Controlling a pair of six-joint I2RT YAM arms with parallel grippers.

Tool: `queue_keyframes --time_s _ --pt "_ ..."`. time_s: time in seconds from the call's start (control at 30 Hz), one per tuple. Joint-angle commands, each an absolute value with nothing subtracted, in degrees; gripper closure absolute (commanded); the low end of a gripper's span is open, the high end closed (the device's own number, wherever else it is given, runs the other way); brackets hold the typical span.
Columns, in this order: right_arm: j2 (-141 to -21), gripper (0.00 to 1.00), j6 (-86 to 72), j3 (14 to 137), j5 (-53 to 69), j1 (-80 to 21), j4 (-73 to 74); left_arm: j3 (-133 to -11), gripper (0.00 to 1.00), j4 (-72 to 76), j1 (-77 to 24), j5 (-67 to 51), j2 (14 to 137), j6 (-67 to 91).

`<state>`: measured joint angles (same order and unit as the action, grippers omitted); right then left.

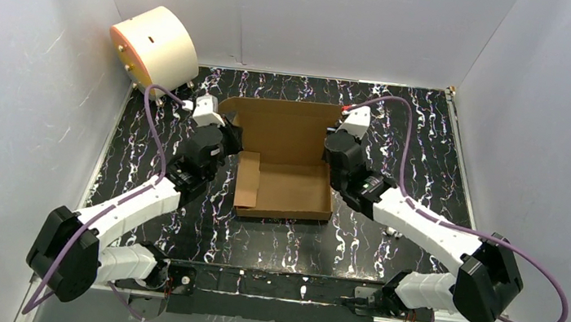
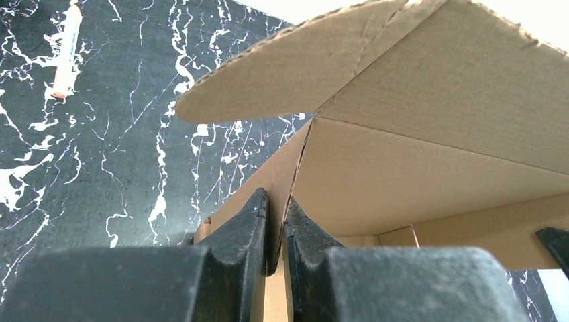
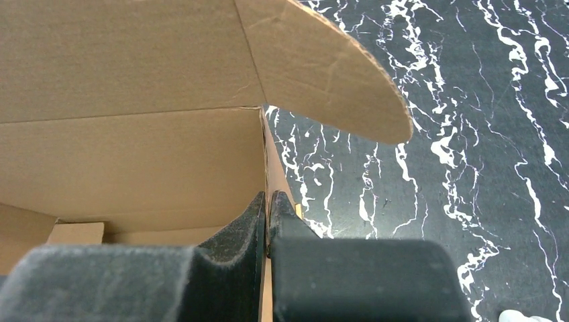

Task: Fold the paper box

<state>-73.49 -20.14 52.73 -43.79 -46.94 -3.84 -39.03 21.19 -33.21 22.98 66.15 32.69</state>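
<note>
The paper box [image 1: 285, 173] is brown corrugated cardboard, partly formed, in the middle of the black marbled table. Its lid panel stands up at the back. My left gripper [image 1: 229, 139] is shut on the box's left side wall [image 2: 285, 181], one finger on each face of the cardboard. My right gripper [image 1: 334, 152] is shut on the right side wall [image 3: 268, 168] in the same way. Rounded lid ear flaps [image 2: 268, 74] [image 3: 335, 74] hang above each gripper. The left side flap [image 1: 248, 179] lies folded inward.
A cream cylindrical drum with an orange face [image 1: 154, 45] lies at the back left corner. A small white pen-like object [image 2: 67, 47] lies on the table left of the box. White walls enclose the table on three sides.
</note>
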Motion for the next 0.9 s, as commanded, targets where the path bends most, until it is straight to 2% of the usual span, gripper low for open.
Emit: queue_keyframes --time_s 0.0,0.23,0.6,0.67,0.87 --pt "-74.30 0.89 -25.15 52.01 -48.54 -50.13 -11.02 -39.32 0.91 27.02 -36.01 24.79 67.14 35.74" --pt "-71.48 0.88 -26.13 46.27 -50.67 -51.63 -13.79 -35.84 0.90 27.46 -37.62 24.78 65.40 35.15" --pt "-68.29 0.85 -25.84 41.19 -47.60 -51.77 -14.43 -32.81 0.87 24.07 -38.74 23.81 61.76 34.32" --pt "-67.89 0.84 -24.02 41.87 -47.31 -51.77 -13.94 -33.27 0.84 22.91 -38.76 24.50 60.62 32.74" --pt "-64.50 0.84 -17.54 41.44 -48.67 -51.68 -14.53 -36.48 0.64 16.28 -38.72 25.59 57.84 27.74"
